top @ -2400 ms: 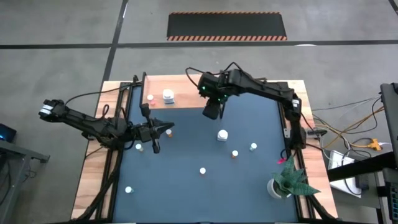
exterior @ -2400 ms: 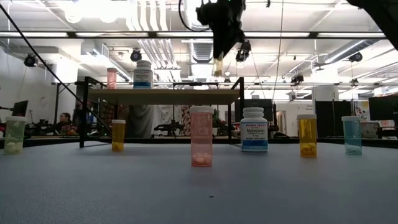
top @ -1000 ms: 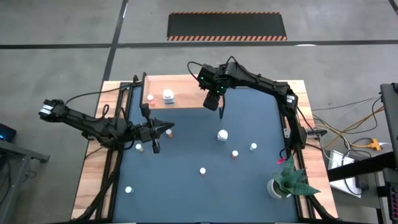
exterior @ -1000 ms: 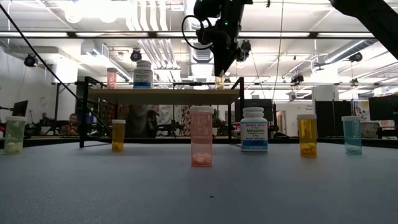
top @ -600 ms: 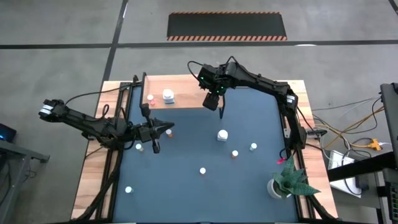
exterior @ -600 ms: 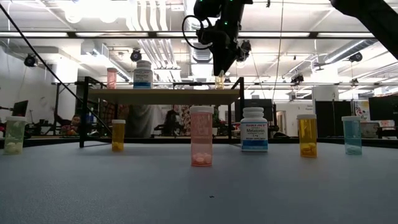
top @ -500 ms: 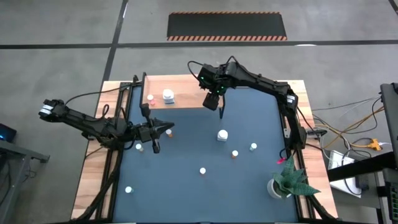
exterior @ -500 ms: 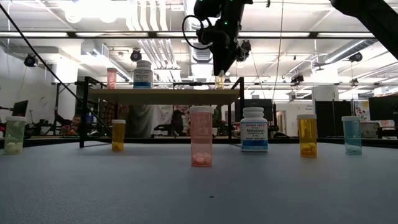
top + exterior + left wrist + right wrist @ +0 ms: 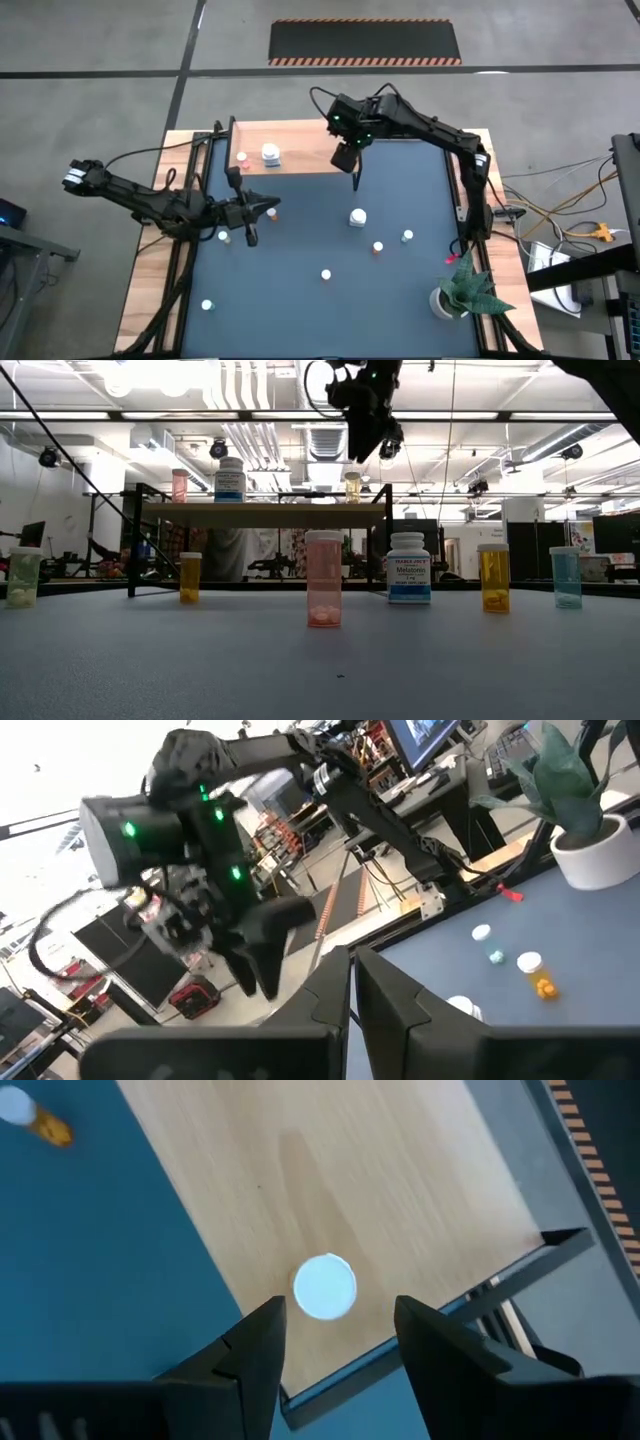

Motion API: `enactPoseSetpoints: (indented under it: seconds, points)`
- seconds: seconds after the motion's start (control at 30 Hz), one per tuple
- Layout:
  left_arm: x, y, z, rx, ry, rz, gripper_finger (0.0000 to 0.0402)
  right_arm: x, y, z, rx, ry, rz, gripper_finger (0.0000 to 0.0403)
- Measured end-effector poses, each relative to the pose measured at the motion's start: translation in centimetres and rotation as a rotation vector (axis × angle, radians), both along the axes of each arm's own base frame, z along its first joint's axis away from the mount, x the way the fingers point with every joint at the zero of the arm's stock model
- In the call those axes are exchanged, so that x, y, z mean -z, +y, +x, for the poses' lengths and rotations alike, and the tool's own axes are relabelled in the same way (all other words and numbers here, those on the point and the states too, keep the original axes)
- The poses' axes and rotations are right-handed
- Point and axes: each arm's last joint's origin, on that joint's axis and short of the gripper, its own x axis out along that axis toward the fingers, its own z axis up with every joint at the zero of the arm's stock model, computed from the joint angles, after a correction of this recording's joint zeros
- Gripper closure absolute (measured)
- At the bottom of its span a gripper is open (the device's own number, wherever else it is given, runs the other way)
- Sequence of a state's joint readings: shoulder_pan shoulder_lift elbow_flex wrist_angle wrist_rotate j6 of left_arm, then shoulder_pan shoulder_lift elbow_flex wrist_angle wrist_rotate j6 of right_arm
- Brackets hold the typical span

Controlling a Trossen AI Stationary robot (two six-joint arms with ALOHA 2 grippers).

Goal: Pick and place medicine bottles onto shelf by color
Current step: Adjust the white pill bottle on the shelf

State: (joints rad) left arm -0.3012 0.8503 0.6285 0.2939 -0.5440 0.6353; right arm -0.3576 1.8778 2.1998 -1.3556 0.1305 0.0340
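Dark mat surface [image 9: 300,300]: you have seven medicine bottles [image 9: 323,577] left standing on it. Shelf [image 9: 300,152] holds three, the newest at its end. Right end effector [image 9: 330,1342] hovers above that one, parted, empty. Left end effector [image 9: 268,208] waits over the mat, fingers together.
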Motion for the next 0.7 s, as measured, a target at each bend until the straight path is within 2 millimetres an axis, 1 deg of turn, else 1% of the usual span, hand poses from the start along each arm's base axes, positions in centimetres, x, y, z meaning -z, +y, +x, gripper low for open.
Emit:
enactPoseSetpoints:
  seconds: [0.1,0.2,0.3,0.43,0.53,0.63,0.7]
  points:
    - [0.3,0.0,0.1,-0.023,0.028,0.002,0.0398,-0.9,0.3,-0.6,0.008,-0.027,-0.005,0.0223]
    - [1.4,0.2,0.4,-0.065,0.102,-0.059,0.0398,-2.0,0.6,-1.3,0.006,-0.053,-0.014,0.0223]
    - [2.7,1.0,0.7,-0.169,0.231,-0.107,0.04,-2.9,1.0,-2.0,0.001,-0.078,-0.024,0.0223]
    - [3.3,2.2,0.8,-0.282,0.365,-0.201,0.0401,-3.8,1.6,-2.6,-0.022,-0.101,-0.039,0.0223]
    - [3.2,2.7,1.4,-0.31,0.358,-0.211,0.0401,-4.1,2.0,-2.6,-0.088,-0.1,-0.068,0.0223]
    - [2.3,2.9,2.0,-0.308,0.289,-0.207,0.0401,-4.2,2.4,-2.6,-0.123,-0.098,-0.074,0.0223]
    - [2.0,2.9,2.3,-0.301,0.252,-0.202,0.0401,-4.5,3.0,-2.9,-0.145,-0.094,-0.05,0.0223]
